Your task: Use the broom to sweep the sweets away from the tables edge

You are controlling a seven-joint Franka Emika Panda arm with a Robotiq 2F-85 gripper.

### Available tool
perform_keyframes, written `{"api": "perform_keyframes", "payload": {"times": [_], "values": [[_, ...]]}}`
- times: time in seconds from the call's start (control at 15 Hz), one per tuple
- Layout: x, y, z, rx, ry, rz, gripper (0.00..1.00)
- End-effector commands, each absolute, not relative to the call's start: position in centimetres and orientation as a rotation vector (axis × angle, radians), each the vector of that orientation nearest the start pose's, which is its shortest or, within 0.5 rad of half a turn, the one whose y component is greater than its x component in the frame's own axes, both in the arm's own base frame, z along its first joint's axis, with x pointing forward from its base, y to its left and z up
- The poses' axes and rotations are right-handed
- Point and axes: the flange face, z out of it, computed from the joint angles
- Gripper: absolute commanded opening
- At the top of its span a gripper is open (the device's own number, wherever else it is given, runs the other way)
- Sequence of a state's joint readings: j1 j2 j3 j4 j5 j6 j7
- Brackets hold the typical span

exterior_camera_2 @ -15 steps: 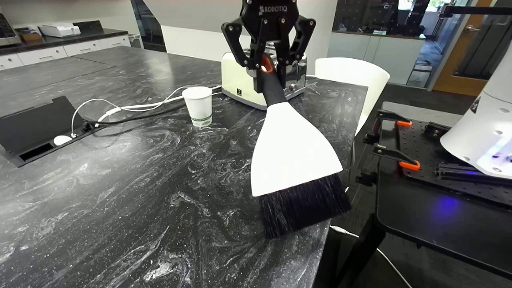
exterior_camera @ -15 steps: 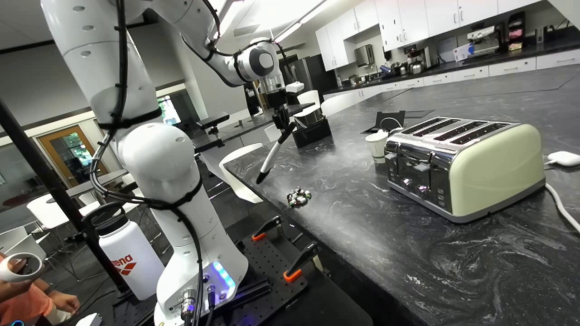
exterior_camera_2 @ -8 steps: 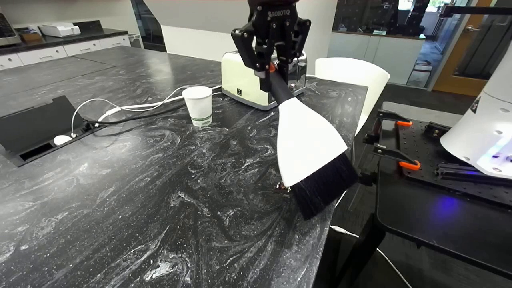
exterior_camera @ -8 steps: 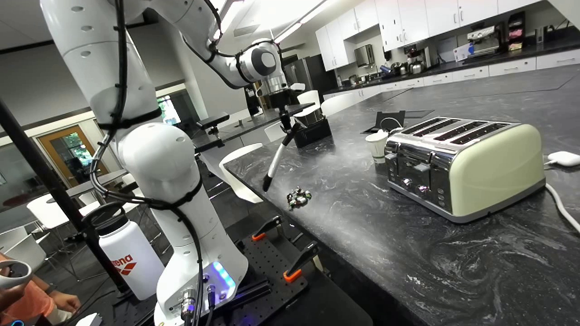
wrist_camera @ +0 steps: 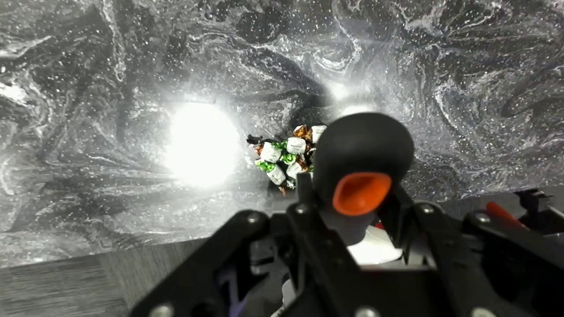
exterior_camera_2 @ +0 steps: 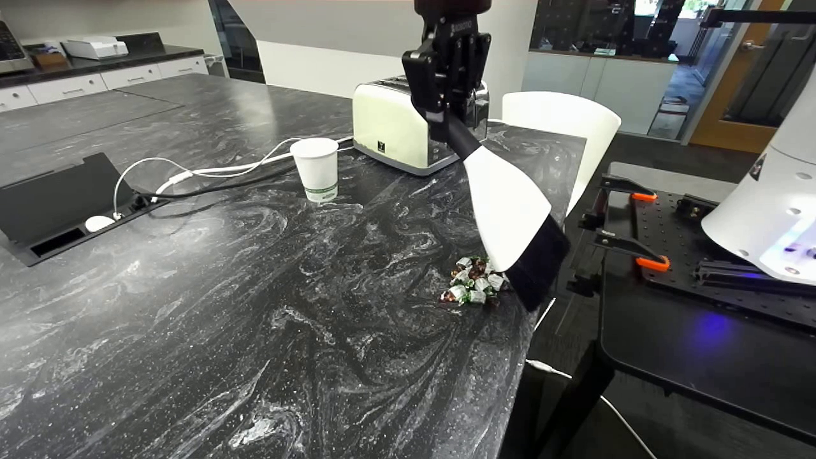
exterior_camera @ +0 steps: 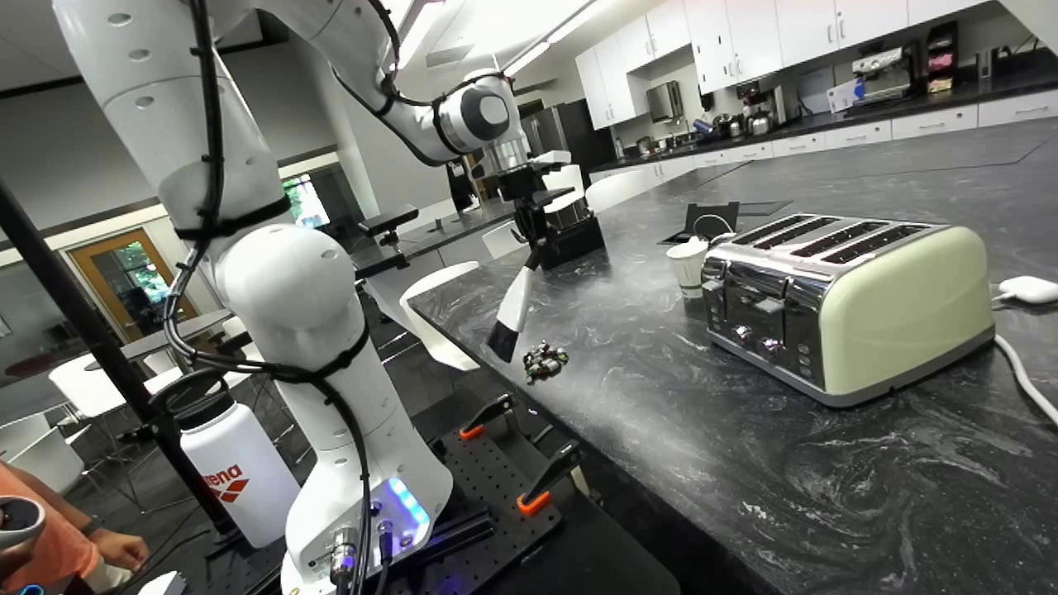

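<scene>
In an exterior view, the gripper (exterior_camera_2: 447,126) is clamped round the handle of the broom (exterior_camera_2: 510,207) (bristles slanting rightward), the sweets (exterior_camera_2: 475,284) just left of those bristles, by the right edge of the table (exterior_camera_2: 255,331).

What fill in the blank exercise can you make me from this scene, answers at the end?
The black robot gripper holds the white, dark-bristled hand broom by its black ____.
In the wrist view, the hole in the broom's end is coloured ____.
On the dark grey marbled table, the shiny wrapped sweets lie nearer the broom than the white paper ____.
The pale green and chrome toaster has ____ slots.
Missing words: handle, orange, cup, four.
</scene>
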State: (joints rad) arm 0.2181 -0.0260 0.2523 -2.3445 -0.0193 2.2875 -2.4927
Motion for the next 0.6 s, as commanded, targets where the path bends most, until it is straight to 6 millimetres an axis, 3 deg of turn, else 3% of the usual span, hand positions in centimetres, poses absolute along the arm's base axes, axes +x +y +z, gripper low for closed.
{"api": "perform_keyframes", "payload": {"times": [0.0, 0.13, 0.2, 0.4, 0.47, 0.53], "values": [[42.9, 21.6, 33.9, 0.167, 3.122, -0.034, 0.14], [42.3, 21.9, 33.4, 0.164, 3.118, -0.047, 0.14], [43.3, 22.1, 32.9, 0.195, 3.155, -0.061, 0.39], [42.8, 22.3, 32.4, 0.181, 3.159, -0.065, 0.39], [42.8, 22.3, 32.5, 0.18, 3.158, -0.065, 0.14], [42.9, 22.4, 32.2, 0.168, 3.157, -0.055, 0.14]]}}
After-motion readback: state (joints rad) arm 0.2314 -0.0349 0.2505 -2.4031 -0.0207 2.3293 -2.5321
